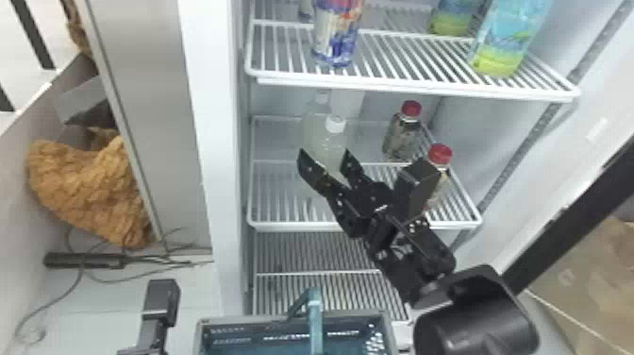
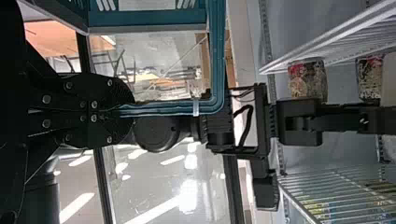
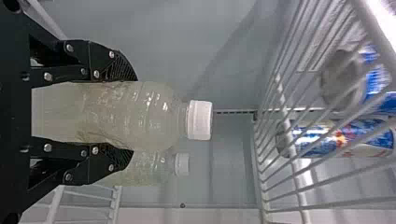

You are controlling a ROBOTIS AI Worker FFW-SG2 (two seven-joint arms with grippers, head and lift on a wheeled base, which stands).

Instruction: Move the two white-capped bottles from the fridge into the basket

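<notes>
Inside fridge (image 1: 207,118), right gripper (image 1: 324,151) pinches front white-capped bottle (image 3: 144,114); rear white-capped bottle (image 3: 149,169) stands untouched. Both need moving into basket (image 1: 349,313); left gripper (image 2: 132,110) clamps handle (image 2: 217,56).

Head view: from above, facing forward and down into the fridge (image 1: 210,118). Right wrist view: close-range, facing the white-capped bottles (image 3: 144,114) — shared with the head view. Left wrist view: past the nearby basket handle (image 2: 217,56) toward the right arm (image 2: 296,122) — both in the head view too.
</notes>
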